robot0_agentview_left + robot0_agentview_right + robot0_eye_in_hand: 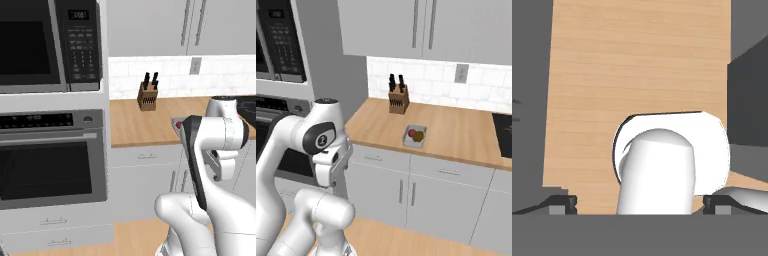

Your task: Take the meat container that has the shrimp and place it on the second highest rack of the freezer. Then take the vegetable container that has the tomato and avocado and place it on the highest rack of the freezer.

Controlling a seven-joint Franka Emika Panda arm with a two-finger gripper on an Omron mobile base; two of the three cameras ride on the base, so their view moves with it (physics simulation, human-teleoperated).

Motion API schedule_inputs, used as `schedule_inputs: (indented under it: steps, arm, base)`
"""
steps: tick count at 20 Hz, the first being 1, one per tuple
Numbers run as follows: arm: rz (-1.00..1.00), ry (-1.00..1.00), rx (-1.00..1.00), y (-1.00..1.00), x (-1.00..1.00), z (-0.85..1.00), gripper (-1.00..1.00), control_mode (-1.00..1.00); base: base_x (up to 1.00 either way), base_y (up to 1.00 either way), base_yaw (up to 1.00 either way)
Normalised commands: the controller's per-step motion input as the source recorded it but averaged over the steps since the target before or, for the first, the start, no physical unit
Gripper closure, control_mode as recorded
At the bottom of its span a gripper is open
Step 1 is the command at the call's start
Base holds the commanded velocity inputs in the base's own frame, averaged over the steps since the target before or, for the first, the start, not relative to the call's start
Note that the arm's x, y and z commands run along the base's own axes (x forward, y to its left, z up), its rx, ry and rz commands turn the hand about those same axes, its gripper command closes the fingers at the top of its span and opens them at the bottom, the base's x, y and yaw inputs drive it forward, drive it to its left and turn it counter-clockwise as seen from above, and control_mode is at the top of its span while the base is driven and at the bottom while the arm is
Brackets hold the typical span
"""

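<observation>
Wooden counter (456,130) under grey cabinets (421,27), white tiled wall (426,82) behind.

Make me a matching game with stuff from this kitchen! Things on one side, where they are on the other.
Things:
1. knife block
2. vegetable container
3. microwave
4. wall outlet

Places:
A. above the oven
B. on the white tiles, over the counter
C. at the back of the counter, near the wall
D. near the counter's front edge, holding a red and a brownish fruit

Pairs: 1-C, 2-D, 3-A, 4-B
</observation>
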Motion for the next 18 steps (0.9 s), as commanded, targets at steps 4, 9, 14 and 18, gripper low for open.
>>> schedule_inputs:
  steps: [4, 9, 14, 18]
  arm:
    - [0.0, 0.0, 0.0, 0.0, 0.0, 0.0, -1.0, 1.0]
    - [0.0, 0.0, 0.0, 0.0, 0.0, 0.0, -1.0, 1.0]
    - [0.0, 0.0, 0.0, 0.0, 0.0, 0.0, -1.0, 1.0]
    - [0.0, 0.0, 0.0, 0.0, 0.0, 0.0, -1.0, 1.0]
  base:
    - [1.0, -1.0, 0.13]
    - [0.65, -0.64, 0.13]
    - [0.17, -0.13, 0.17]
    - [0.0, 0.0, 0.03]
